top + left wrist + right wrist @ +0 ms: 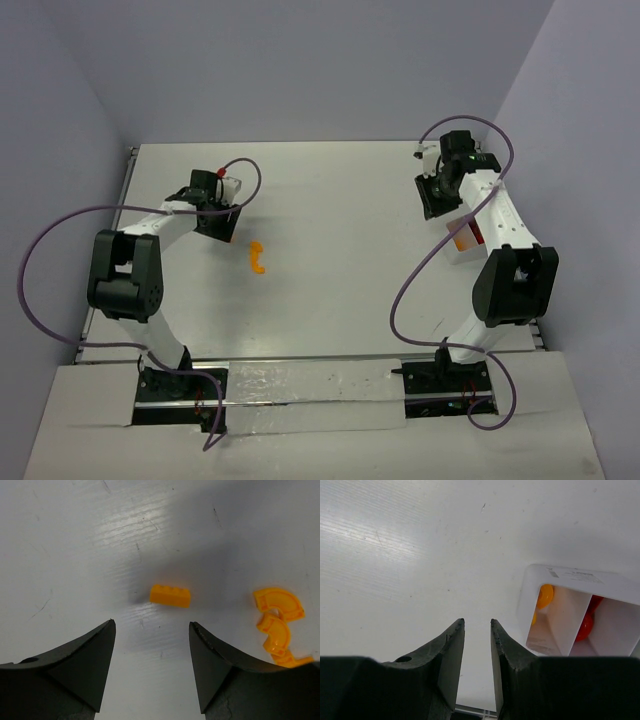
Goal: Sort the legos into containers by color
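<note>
While left pincer point(151, 624) stands open, brick point(170, 595) ahead of tips, skewed closing may flick it into curved pieces point(278, 620); right pincer point(477, 621) ajar, empty.

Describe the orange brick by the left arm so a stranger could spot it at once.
On the white table, look just ahead of the left end effector. The brick lies there, straight and studded, unlike the curved orange pieces nearby.

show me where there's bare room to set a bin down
Widest bare patch: middle of the table, between the orange legos and the container under the right arm. Far strip by the back wall too. Crowded around the left fingers.
</note>
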{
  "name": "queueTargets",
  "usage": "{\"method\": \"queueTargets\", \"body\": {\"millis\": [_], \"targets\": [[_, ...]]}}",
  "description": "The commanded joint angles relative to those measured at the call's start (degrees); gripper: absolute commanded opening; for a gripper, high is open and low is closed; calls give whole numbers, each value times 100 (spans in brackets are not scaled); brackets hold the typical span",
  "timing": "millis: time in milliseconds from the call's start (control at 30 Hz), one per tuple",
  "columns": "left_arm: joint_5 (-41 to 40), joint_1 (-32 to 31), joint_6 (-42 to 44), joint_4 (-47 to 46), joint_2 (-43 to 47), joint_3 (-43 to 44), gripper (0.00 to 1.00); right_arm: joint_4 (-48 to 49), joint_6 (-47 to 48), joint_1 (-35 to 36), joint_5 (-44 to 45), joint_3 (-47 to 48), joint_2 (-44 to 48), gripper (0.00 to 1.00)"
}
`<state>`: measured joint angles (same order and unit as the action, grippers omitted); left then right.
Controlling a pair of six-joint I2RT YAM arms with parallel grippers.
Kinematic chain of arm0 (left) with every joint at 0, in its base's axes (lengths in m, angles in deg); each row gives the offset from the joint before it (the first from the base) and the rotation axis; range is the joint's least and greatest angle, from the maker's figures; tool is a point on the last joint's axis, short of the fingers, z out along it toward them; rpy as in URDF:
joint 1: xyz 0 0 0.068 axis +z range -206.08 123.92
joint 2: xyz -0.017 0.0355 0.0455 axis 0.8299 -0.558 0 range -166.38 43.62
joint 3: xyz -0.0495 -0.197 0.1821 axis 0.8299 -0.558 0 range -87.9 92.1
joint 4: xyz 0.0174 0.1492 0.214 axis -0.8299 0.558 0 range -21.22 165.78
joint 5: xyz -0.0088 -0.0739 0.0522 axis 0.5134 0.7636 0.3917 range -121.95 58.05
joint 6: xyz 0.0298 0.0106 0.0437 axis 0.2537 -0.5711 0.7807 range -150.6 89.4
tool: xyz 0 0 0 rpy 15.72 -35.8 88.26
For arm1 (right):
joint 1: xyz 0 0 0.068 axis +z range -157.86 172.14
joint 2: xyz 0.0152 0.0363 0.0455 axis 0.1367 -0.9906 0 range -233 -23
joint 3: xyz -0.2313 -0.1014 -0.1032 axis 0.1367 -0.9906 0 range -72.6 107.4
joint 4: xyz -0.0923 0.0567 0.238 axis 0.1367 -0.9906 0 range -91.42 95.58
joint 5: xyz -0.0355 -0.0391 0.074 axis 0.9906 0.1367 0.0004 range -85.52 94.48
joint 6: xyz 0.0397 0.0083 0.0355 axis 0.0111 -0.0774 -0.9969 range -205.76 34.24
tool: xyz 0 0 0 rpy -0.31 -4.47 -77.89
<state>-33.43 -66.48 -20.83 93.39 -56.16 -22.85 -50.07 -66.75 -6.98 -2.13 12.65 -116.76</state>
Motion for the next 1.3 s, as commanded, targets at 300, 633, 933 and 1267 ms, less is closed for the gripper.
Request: {"method": "queueTargets", "body": {"millis": [300,633,933,1267], "targets": [[608,20,256,-449,-707,398,69,-78,-144,79,-132,141,198,35],[693,20,280,-359,-959,610,51,-121,-161,97,-205,190,165,35],[684,20,297,-136,-645,473,43,-140,-170,174,-276,273,129,35],[1040,20,68,202,-313,823,21,-148,-280,341,-639,378,205,35]]}}
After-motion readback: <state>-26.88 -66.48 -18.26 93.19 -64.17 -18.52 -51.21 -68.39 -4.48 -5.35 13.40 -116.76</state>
